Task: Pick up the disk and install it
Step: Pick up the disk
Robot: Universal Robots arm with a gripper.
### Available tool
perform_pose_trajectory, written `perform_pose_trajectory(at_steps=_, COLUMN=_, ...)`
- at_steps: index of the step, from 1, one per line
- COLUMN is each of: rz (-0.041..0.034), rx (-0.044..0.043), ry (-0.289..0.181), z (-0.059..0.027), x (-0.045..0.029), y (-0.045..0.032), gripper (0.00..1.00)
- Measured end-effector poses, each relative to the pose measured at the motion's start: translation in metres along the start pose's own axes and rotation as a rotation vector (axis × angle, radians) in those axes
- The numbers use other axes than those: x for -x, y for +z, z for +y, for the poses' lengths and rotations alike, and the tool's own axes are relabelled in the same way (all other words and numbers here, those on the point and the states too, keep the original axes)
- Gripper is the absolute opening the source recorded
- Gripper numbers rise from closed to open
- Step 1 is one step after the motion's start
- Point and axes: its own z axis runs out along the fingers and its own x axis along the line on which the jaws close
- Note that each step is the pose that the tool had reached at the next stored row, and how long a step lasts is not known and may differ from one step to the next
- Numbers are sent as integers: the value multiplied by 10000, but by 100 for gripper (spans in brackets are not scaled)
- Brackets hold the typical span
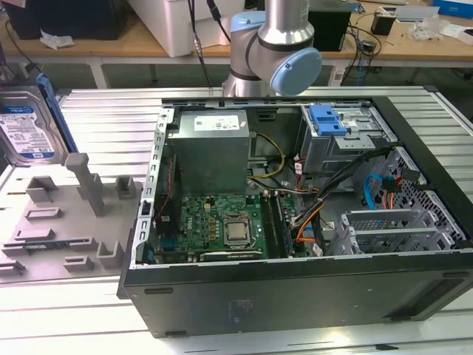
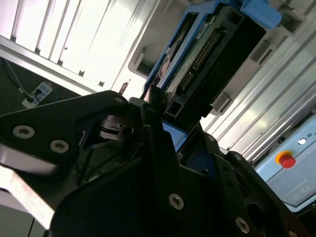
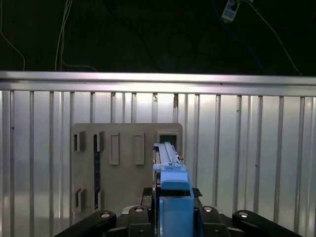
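Note:
The disk [image 1: 28,122], a silver drive with a white-and-blue label in a blue bracket, hangs tilted at the exterior view's far left, above the grey fixture plate [image 1: 59,218]. In the first wrist view the disk [image 3: 170,170] shows edge-on, with my gripper [image 3: 173,200] shut on it from both sides. The second wrist view shows the disk's [image 2: 207,54] circuit-board side, and my gripper [image 2: 160,116] clamps its upper end. The fixture plate [image 3: 123,165] lies below it.
An open computer case [image 1: 295,299] lies on the slatted table, right of the fixture. Inside are a grey power supply [image 1: 214,144], a motherboard [image 1: 222,222], loose cables and a blue-handled drive cage [image 1: 329,122]. The arm's base [image 1: 273,44] stands behind it. A red button [image 2: 285,159] is nearby.

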Motion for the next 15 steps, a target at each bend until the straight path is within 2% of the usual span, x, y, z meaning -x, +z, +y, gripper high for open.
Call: perform_pose_trajectory(at_steps=15, rz=180, rx=5, ry=-3, z=-4, x=-10, y=-262, gripper=36)
